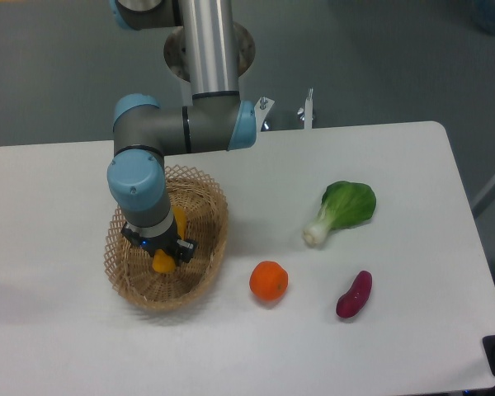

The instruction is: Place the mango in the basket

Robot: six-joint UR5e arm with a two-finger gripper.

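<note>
No legible text, labels, brand marks, numbers or signs were found on any object or surface in view.

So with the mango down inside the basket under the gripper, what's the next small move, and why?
Probably open the gripper and let go: the mango already sits low inside the basket, well within its rim. Whether it rests on the bottom can't be told, so a slight lowering first may be safer.
</note>
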